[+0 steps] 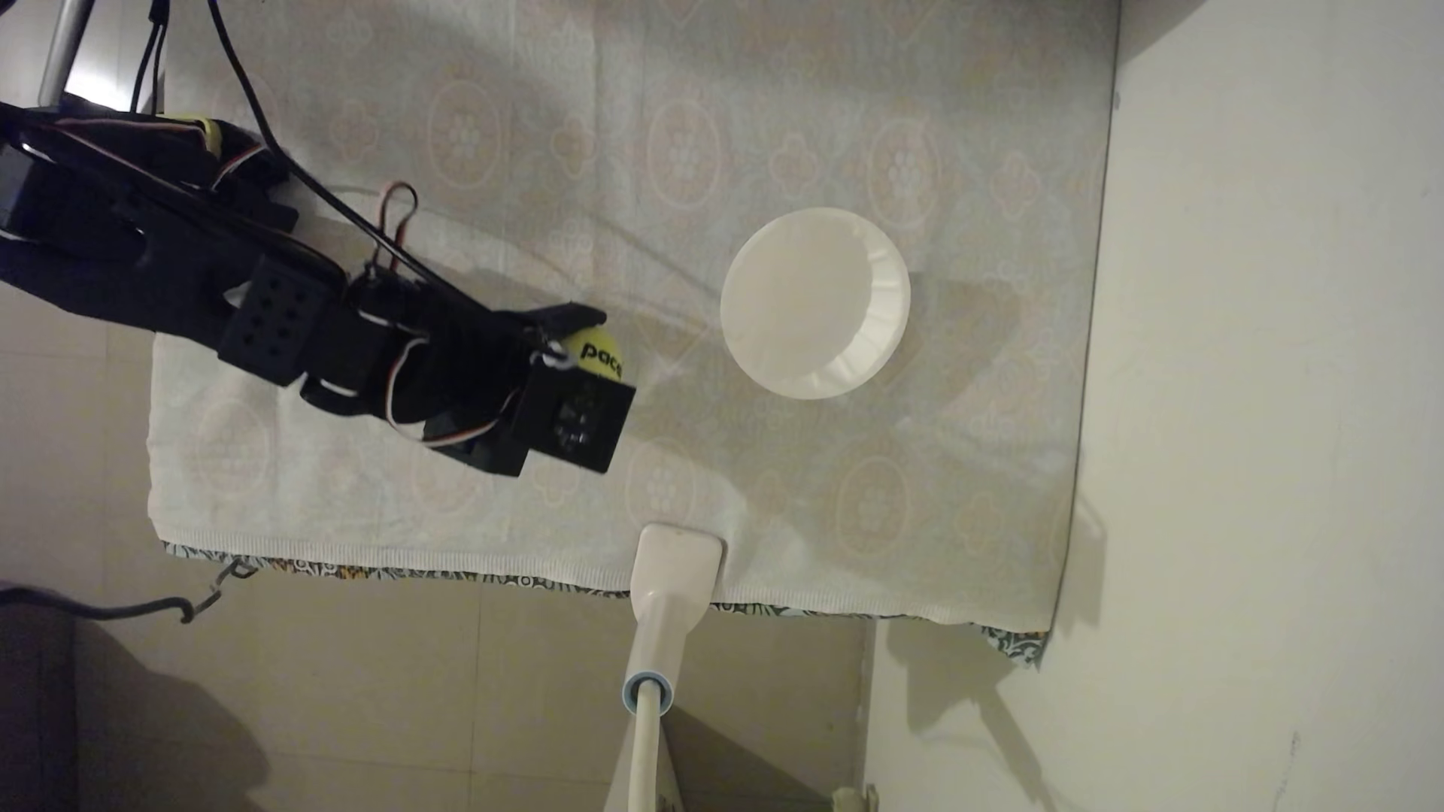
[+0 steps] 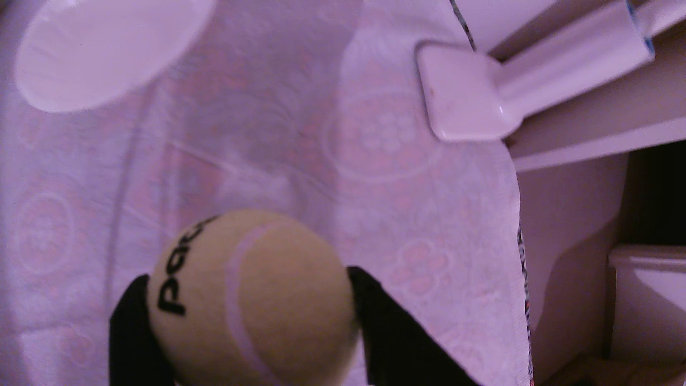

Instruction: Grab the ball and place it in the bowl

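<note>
My black gripper point(image 1: 603, 343) is shut on the yellow-green tennis ball point(image 1: 595, 355), whose black lettering faces up. In the wrist view the ball point(image 2: 256, 297) sits between the two black fingers point(image 2: 130, 326), one pressing on each side, with the patterned cloth blurred behind it. The white ribbed bowl point(image 1: 815, 303) stands empty on the cloth, to the right of the ball in the fixed view with a gap between them. In the wrist view the bowl point(image 2: 104, 52) is at the upper left.
A pale patterned cloth point(image 1: 469, 484) covers the table. A white paddle-shaped handle point(image 1: 676, 574) with a blue ring rests on the cloth's lower edge, below the gripper; in the wrist view this handle point(image 2: 467, 96) is at the upper right. Cables run along the arm.
</note>
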### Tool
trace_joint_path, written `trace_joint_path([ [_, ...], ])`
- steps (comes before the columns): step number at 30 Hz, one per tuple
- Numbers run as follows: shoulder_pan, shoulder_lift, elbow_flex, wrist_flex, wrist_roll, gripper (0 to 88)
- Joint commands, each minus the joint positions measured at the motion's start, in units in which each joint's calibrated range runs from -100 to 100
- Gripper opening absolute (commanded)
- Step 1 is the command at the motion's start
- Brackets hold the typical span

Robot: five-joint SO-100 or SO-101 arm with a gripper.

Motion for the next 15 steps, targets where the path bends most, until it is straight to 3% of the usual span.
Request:
trace_joint_path([
  [1,-3.75,-4.74,-9.95,0.84,-1.12,21.2],
  [15,-8.27,3.06,-27.94,0.18,-3.17,22.5],
])
